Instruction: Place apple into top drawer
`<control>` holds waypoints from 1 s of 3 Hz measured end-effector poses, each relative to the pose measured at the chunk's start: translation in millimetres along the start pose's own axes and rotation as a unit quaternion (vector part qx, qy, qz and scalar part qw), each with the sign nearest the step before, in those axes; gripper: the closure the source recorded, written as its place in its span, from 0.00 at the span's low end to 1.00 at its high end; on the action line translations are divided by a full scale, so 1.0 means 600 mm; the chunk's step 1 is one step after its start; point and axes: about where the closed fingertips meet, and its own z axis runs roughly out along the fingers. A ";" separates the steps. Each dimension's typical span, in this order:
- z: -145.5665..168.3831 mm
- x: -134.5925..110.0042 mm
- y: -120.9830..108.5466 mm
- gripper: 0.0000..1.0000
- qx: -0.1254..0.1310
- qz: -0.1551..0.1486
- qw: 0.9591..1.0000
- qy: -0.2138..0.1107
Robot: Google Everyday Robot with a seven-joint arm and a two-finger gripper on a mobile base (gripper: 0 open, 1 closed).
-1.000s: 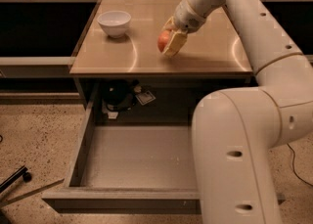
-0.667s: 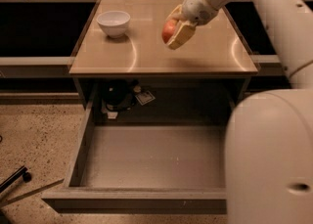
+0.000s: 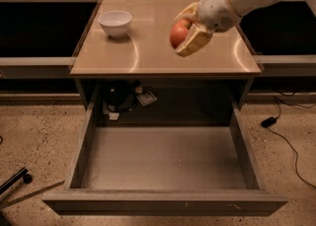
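My gripper [image 3: 186,31] is shut on the red-orange apple [image 3: 178,34] and holds it in the air above the tan tabletop [image 3: 148,52], right of its middle. The pale fingers [image 3: 194,39] wrap the apple from the right side and below. The arm reaches in from the upper right. The top drawer [image 3: 165,158] is pulled fully open below and in front of the table; its grey floor is bare. The apple hangs over the table, behind the drawer opening.
A white bowl [image 3: 115,22] stands on the table's back left. Dark items and a white tag [image 3: 121,99] lie in the cavity under the tabletop behind the drawer. A black cable [image 3: 286,131] runs on the speckled floor at right. Black counters flank the table.
The gripper has lifted the apple off the tabletop and carried it up and toward the front. The arm has moved so its large body no longer blocks the right side.
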 end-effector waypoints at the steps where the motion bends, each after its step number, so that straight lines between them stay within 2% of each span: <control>1: 0.041 0.024 0.049 1.00 -0.037 0.014 0.999 0.007; 2: 0.041 0.024 0.049 1.00 -0.037 0.014 0.999 0.007; 3: 0.051 0.030 0.078 1.00 -0.053 0.023 0.998 0.009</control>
